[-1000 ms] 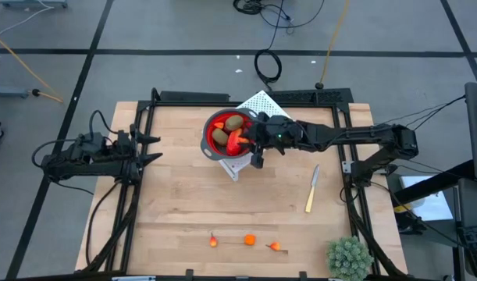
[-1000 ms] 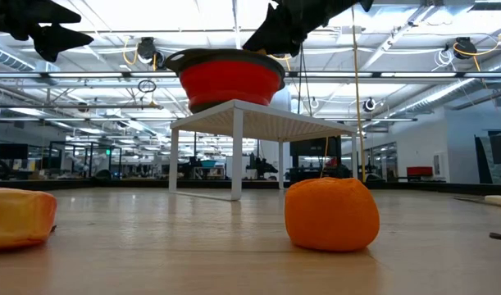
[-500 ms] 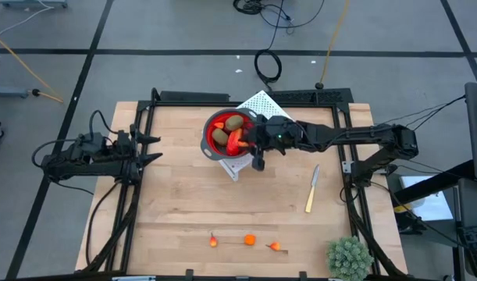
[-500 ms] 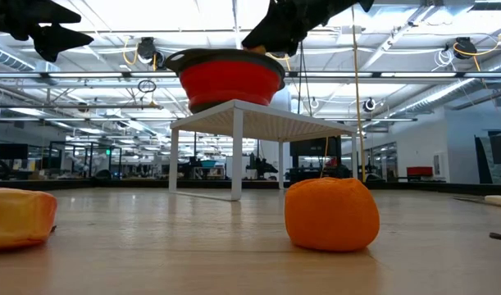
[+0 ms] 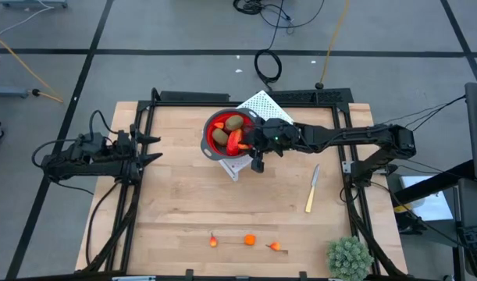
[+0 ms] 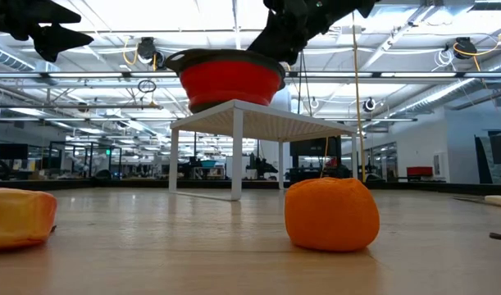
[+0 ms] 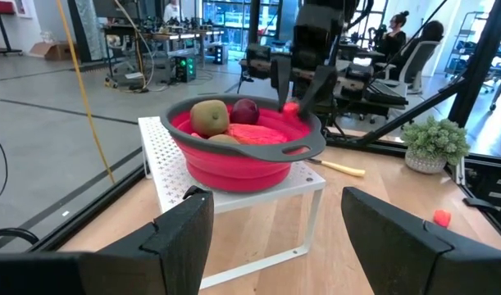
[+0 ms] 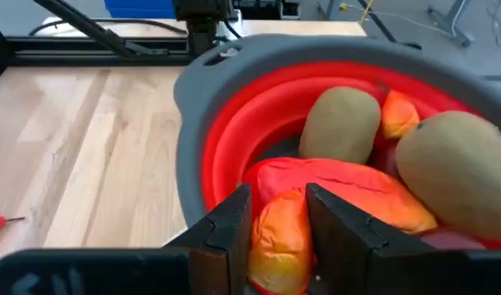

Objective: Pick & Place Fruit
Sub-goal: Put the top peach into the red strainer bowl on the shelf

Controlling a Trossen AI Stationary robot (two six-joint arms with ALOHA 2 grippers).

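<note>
Two kiwis (image 8: pixel 340 123): olive-brown, in red bowl (image 5: pixel 215 129), partly hidden
Right gripper (image 8: pixel 276 215): above bowl, clamping small orange fruit (image 8: pixel 279 233)
Left gripper (image 5: pixel 148 148): spread wide, idle at table's left
Table front: three orange pieces (image 5: pixel 249 240)

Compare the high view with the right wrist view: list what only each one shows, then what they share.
Only the high view: the waiting left gripper at the table's left edge, three small orange fruit pieces near the front edge, the pale yellow stick and the spiky green plant ball.

Only the right wrist view: the right gripper closed on a small orange fruit.

Both: the red bowl with grey rim and its olive-brown oval fruit.
</note>
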